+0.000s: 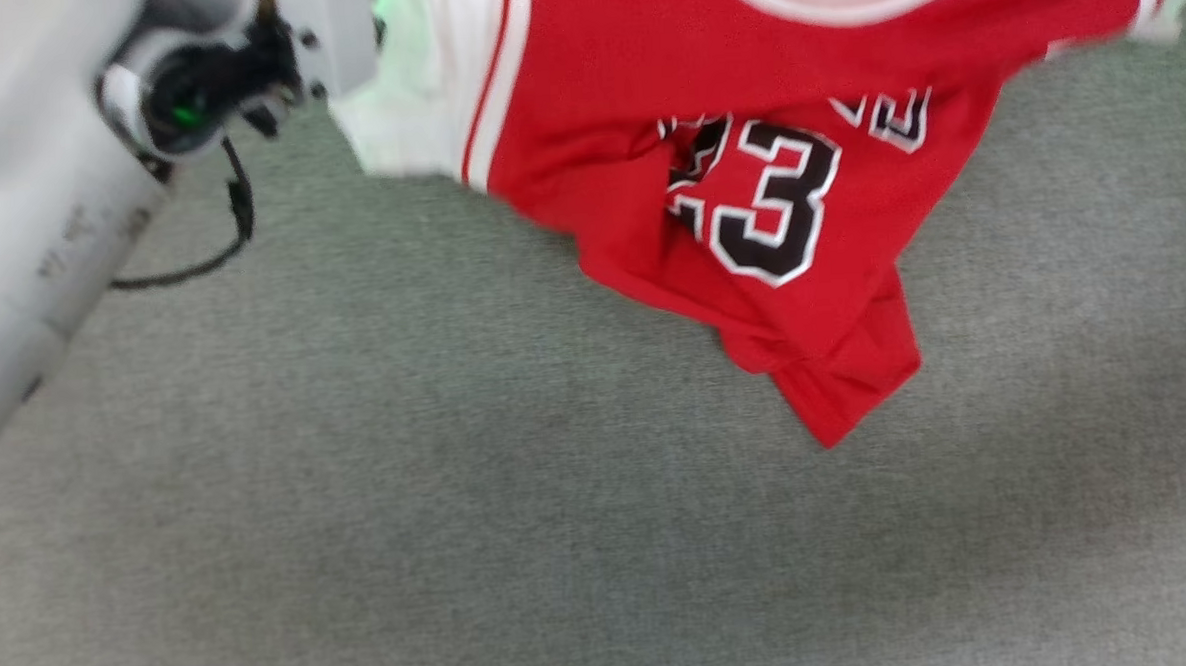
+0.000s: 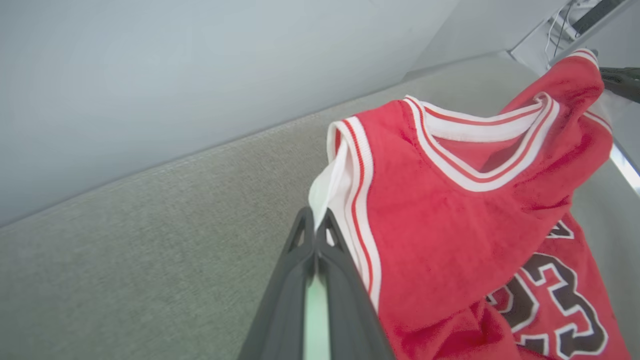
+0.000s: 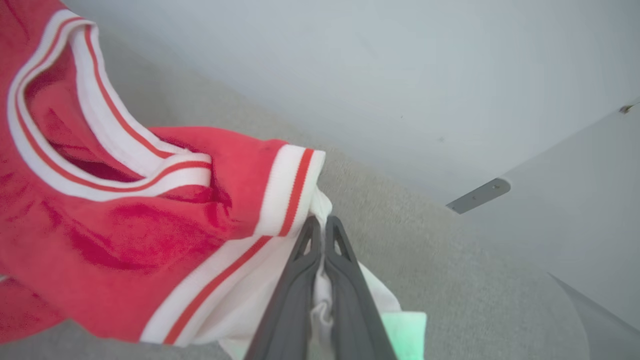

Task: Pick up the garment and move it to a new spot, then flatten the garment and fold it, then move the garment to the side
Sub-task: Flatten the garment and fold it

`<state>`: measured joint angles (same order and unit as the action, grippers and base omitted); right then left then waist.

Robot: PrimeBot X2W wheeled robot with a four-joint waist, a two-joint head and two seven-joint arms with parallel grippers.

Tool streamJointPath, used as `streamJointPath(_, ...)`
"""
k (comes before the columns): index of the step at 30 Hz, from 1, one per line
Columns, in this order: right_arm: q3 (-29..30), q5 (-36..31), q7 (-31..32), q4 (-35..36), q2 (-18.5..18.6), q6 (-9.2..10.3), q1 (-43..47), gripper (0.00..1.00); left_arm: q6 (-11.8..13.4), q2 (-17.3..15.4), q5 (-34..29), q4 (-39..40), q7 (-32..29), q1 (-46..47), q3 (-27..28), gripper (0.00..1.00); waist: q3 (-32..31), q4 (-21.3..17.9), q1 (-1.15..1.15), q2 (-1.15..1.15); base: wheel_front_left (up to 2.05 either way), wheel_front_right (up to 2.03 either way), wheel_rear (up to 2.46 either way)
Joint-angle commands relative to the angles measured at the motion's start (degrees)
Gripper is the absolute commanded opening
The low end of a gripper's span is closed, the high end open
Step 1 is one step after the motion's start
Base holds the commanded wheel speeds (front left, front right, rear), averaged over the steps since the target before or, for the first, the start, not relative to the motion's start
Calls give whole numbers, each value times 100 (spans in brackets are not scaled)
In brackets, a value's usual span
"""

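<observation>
Both pincers hold the garment point(image 1: 633, 91) up over grey bench point(image 1: 360, 503). Left pincer point(image 2: 315, 219) clenched on white side panel, right pincer point(image 3: 322, 225) clamped on white edge.

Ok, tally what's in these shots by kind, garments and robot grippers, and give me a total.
Garments: 1, the red garment with white trim and the number 23.
Grippers: 2, the left gripper and the right gripper, each shut on a white edge of the garment.
Total: 3
</observation>
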<state>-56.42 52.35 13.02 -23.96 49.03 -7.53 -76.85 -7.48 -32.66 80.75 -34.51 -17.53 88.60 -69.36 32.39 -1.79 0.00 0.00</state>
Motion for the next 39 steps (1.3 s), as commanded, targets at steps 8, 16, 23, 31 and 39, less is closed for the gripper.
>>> streamJointPath(8, 1601, -416, -1280, -2006, -1523, 8, -1262, 0, 10, 377, 257, -1269, 1832, 832, 973, 0, -38, 271, 0, 0, 0, 0, 0)
streamJointPath(16, 2699, -1051, -2542, -3893, -2673, 8, -2855, 0, 11, 778, 275, -2232, 3175, 1973, 1761, 0, -210, 315, 0, 0, 0, 0, 0)
streamJointPath(23, 2577, -1156, -2533, -4146, -3005, 8, -2723, 0, 11, 683, 388, -1932, 3070, 1609, 1708, 0, -446, 344, 0, 0, 0, 0, 0)
streamJointPath(31, 1767, -612, -1569, -3050, -2561, 7, -1029, 0, 10, 31, 921, -262, 2360, -148, 1357, 0, -765, 366, 0, 0, 0, 0, 0)
streamJointPath(39, 1393, 451, -230, -786, -1253, 6, 1101, 0, 10, -928, 1227, 1765, 1937, -2035, 985, 0, -1157, 358, 0, 0, 0, 0, 0)
